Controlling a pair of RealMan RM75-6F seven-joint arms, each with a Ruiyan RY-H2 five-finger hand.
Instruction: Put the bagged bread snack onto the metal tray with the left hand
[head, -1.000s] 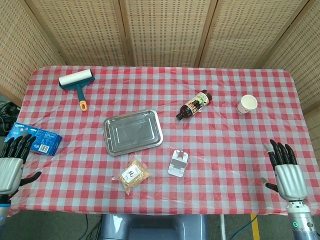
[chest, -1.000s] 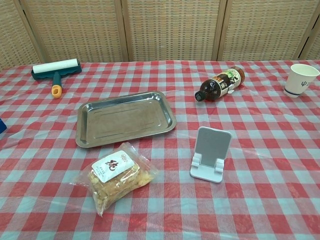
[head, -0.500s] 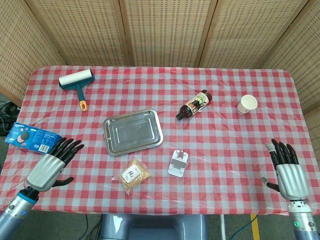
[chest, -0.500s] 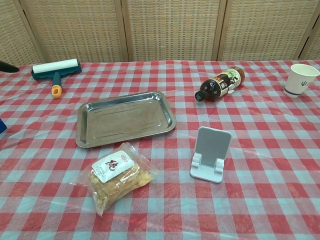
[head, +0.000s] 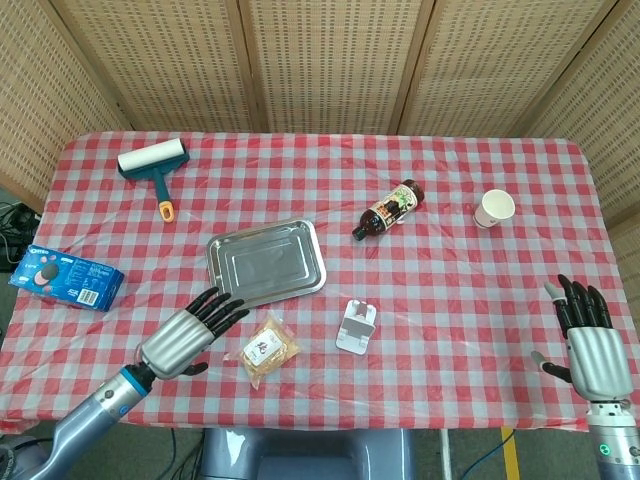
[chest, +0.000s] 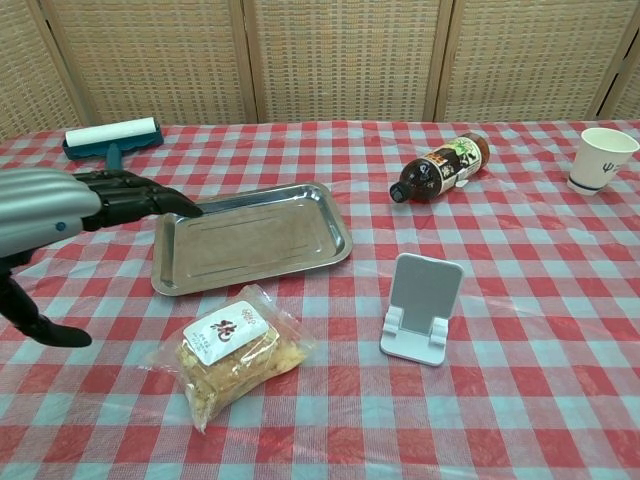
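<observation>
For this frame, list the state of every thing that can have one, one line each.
left hand: open, fingers spread, beside the snack, not touching it
right hand: open, holding nothing
bagged bread snack: sealed, lying flat on the cloth, off the tray
metal tray: empty
bottle: capped, lying on its side
paper cup: upright
phone stand: upright, holding nothing
lint roller: lying flat

In the chest view the left hand (chest: 60, 215) hides most of the lint roller's (chest: 110, 137) handle.
</observation>
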